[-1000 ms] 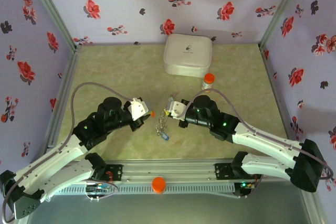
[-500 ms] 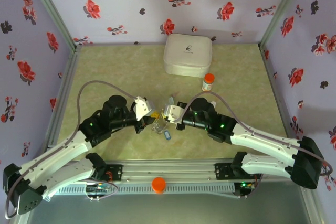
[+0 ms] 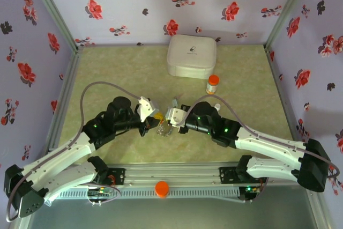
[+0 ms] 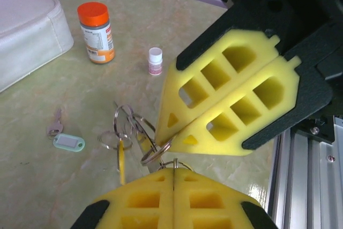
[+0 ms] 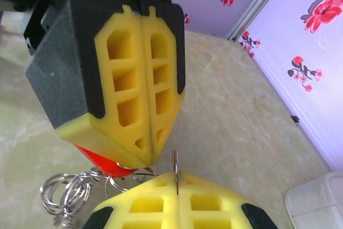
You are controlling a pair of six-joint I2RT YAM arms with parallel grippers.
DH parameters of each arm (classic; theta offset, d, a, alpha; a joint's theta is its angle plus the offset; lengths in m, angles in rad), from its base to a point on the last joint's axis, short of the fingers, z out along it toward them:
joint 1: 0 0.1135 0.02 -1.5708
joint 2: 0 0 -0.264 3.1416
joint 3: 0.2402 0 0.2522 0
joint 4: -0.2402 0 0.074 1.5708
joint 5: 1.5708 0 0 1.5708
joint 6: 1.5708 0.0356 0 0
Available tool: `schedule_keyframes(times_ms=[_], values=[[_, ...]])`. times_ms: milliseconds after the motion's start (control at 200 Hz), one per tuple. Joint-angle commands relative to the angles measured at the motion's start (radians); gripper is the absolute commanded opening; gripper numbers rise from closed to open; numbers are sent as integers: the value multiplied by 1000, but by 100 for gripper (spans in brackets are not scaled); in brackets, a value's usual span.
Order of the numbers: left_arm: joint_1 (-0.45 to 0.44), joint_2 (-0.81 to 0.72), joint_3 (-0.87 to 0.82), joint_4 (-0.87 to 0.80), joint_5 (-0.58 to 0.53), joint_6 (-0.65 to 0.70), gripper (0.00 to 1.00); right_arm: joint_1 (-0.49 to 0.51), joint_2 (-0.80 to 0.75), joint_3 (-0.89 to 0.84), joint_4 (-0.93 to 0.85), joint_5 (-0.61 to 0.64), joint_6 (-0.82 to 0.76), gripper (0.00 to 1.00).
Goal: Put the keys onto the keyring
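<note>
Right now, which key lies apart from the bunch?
The grey key with the pale tag, alone on the table; the yellow key and red key sit bunched with the rings.

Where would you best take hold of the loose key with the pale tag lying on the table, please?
Probably the pale tag, from straight above, jaws across its narrow width: it lies flat, apart from the ring bunch, and is broader than the small grey key joined to it.
</note>
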Motion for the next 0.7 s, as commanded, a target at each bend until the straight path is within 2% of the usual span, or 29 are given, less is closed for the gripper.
schedule_keyframes(times_ms=[0, 255, 695], values=[[-8, -23, -2, 39, 13, 3, 0, 13, -2, 20, -1, 37, -26, 0], [-8, -31, 0, 37, -7, 30, 0, 19, -2, 38, -42, 35, -31, 0], [-11, -27, -3, 40, -6, 25, 0, 32, 5, 48, -10, 53, -11, 0]])
